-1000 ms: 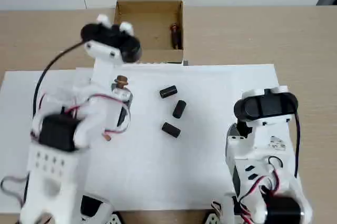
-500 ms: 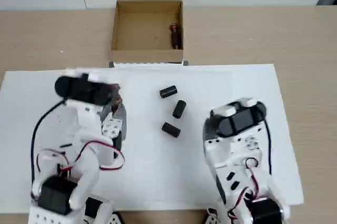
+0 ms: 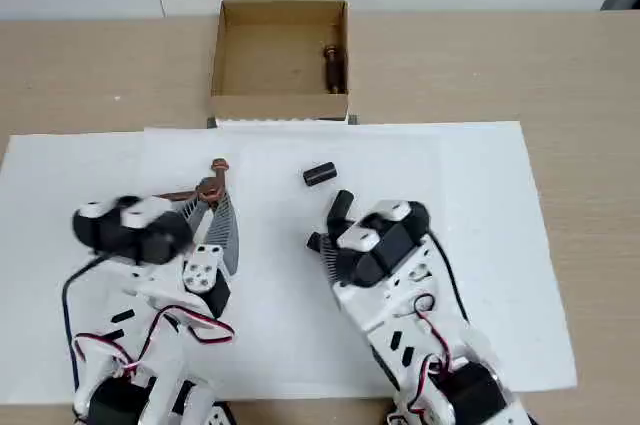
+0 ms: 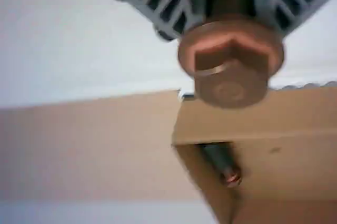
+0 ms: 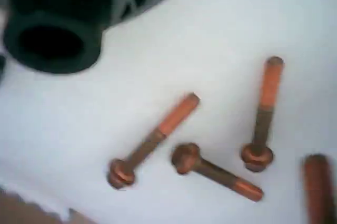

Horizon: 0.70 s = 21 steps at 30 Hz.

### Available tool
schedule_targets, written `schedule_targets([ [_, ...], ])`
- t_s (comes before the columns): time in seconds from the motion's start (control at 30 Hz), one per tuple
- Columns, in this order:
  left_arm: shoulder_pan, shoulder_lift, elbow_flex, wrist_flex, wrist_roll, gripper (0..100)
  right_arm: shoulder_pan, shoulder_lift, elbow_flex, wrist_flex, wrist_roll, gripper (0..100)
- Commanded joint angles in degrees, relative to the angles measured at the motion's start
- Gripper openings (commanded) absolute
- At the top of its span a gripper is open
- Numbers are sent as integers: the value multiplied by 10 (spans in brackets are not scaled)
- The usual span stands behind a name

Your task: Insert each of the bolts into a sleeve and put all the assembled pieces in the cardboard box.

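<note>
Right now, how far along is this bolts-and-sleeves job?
Done: one assembled piece lies in the cardboard box. In hand: the left gripper holds a bolt; the right gripper is at a sleeve. Left: at least three loose bolts on the paper and two loose sleeves.

The shank of the held bolt (image 4: 230,66) is partly hidden within the left gripper (image 4: 230,16). Inside the cardboard box (image 4: 295,116), the assembled piece (image 4: 224,166) is blurred.

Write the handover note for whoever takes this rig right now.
Left gripper: shut on a bolt.
Right gripper: at a sleeve, grip unclear.
Two other sleeves and at least three loose bolts lie on the paper.
Done: one assembled piece in the cardboard box.
Left: sleeve the remaining bolts, box them all.
</note>
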<state>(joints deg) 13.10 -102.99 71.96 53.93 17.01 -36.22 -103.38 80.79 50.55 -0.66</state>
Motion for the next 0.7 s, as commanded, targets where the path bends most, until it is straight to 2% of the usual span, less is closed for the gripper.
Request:
schedule_targets([
  [0.0,5,-11,0,-62,69,5,-31,-5,11,-54,-3,3],
  [0.17,14,-11,0,-86,149,5,-59,-5,30,-86,3,3],
  [0.23,31,-11,1,-84,170,5,-73,-5,37,-87,26,3],
  [0.4,81,-11,1,-86,179,5,-81,-5,56,-110,57,3],
  [0.67,99,-11,20,-90,179,5,-94,-5,57,-113,80,3],
])
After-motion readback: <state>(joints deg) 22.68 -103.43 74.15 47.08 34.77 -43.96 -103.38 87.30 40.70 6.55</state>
